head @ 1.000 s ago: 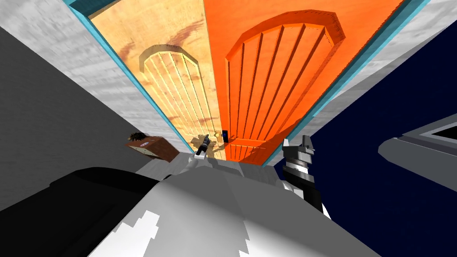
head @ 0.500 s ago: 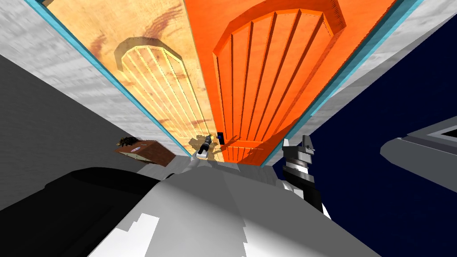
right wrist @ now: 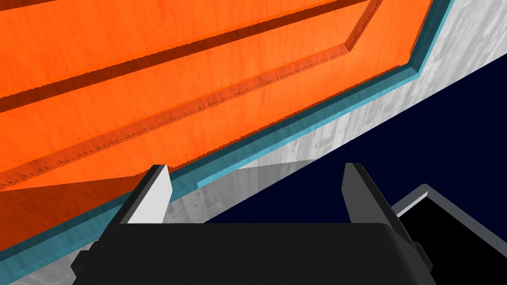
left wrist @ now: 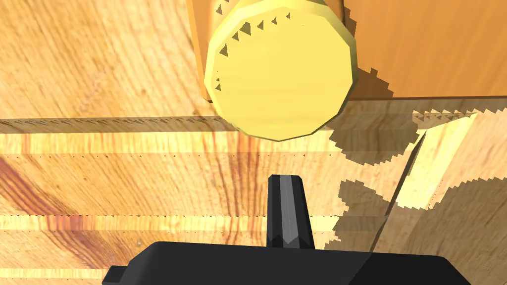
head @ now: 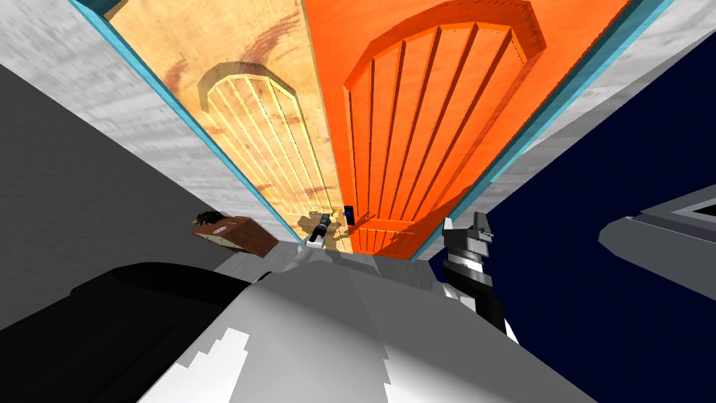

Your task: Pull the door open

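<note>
A double door fills the space ahead: a light wood leaf [head: 266, 133] on the left and an orange leaf [head: 426, 119] on the right, in a teal frame [head: 552, 105]. My left gripper [head: 324, 225] reaches to the wood leaf's low edge near the seam. In the left wrist view its fingers [left wrist: 286, 213] are pressed together with nothing between them, and the round yellow knob [left wrist: 279, 74] sits just beyond their tips, untouched. My right gripper [head: 467, 225] hangs beside the orange leaf's outer edge, and its fingers [right wrist: 153, 195] stand open and empty.
A small dark blue fitting [head: 349, 215] sits on the orange leaf by the seam. A brown box [head: 234, 234] lies on the floor left of the door. A grey piece of furniture [head: 657, 234] juts in at the right, over dark blue floor [head: 594, 210].
My left gripper's fingers have come together, missing the knob. The head view swung slightly left and back; the right arm stays where it was.
</note>
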`<state>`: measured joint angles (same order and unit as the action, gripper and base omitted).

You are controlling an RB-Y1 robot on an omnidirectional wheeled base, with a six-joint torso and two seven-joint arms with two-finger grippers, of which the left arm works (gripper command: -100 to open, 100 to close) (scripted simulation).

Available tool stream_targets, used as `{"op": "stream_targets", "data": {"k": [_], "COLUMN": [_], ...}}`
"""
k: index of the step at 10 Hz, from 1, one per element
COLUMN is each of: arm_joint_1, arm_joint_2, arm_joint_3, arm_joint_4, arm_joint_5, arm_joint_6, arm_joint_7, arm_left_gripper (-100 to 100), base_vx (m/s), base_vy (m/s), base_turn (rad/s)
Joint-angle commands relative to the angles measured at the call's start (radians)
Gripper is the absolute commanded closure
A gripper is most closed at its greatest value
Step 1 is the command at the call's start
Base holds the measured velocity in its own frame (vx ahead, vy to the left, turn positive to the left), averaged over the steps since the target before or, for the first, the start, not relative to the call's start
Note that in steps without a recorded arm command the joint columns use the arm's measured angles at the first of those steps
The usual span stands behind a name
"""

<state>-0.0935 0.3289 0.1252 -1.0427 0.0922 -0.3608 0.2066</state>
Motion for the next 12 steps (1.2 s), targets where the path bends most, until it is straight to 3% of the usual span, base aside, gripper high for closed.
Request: {"op": "stream_targets", "data": {"k": [1,4,9,10,12], "arm_joint_1": [0.024,0.034,0.023,0.021,0.045], "arm_joint_2": [0.008,0.013,-0.012,-0.009,0.014], "arm_joint_3": [0.01,0.002,-0.067,-0.055,-0.012], "arm_joint_4": [-0.009,-0.018,-0.061,-0.05,-0.022], "arm_joint_5": [0.002,0.001,-0.008,-0.007,-0.001], "arm_joint_6": [0.002,0.001,-0.007,-0.007,-0.005], "arm_joint_7": [0.0,0.008,0.027,0.023,0.015], "arm_left_gripper": [-100,-100,-100,-100,-100], "base_vx": [-0.194,-0.184,-0.164,-0.038,0.004], "base_vy": [0.135,0.03,-0.068,-0.034,0.091], "base_turn": [0.124,0.01,-0.083,-0.022,0.192]}}
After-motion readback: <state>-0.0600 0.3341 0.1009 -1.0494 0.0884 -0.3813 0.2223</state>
